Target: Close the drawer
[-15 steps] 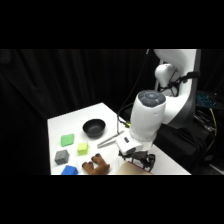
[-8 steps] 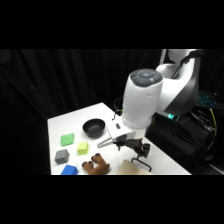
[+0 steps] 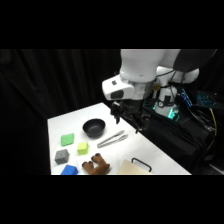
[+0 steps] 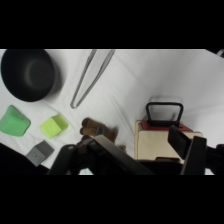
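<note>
A: White table [image 3: 75, 122] is showing against black curtains; a black bowl [image 3: 94, 127], metal tongs [image 3: 111, 139], coloured blocks and a toy bear [image 3: 96, 164] are lying on it.

B: Drawer [image 4: 162, 137]?

A: Sitting at the table's near edge beside the bear, black loop handle [image 4: 164, 113] facing outward.

B: Gripper [image 3: 126, 119]?

A: Hanging high above the tongs, well apart from the drawer; fingers are holding nothing, spread wide in the wrist view.

B: Step?

A: Retreat, I judge. Next move is calling for keeping clear of the drawer, which is already shut.

Looks like a robotics lab setup: black curtains [image 3: 60, 85] are hanging all around a white surface [image 3: 145, 150], and a rack of electronics [image 3: 167, 111] with glowing green lights and loose cables [image 3: 205, 117] is sitting right beside it.
</note>
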### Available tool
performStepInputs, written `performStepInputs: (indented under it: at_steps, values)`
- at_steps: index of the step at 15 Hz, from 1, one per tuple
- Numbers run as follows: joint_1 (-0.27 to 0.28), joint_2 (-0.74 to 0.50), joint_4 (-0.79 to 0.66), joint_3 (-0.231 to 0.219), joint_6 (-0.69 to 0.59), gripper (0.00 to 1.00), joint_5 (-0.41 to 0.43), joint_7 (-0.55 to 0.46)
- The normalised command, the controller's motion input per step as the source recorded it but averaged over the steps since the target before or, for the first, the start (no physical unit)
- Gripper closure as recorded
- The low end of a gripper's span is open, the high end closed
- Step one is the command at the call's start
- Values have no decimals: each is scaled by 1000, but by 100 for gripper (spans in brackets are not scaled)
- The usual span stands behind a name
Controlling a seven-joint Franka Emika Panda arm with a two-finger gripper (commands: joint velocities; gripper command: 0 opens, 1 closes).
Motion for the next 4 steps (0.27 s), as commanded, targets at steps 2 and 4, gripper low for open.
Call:
performStepInputs:
  at_steps: [2, 4]
  values:
    - [-149, -136, 226, 74, -310, 0, 57, 112]
    - [-141, -12, 250, 53, -226, 0, 24, 235]
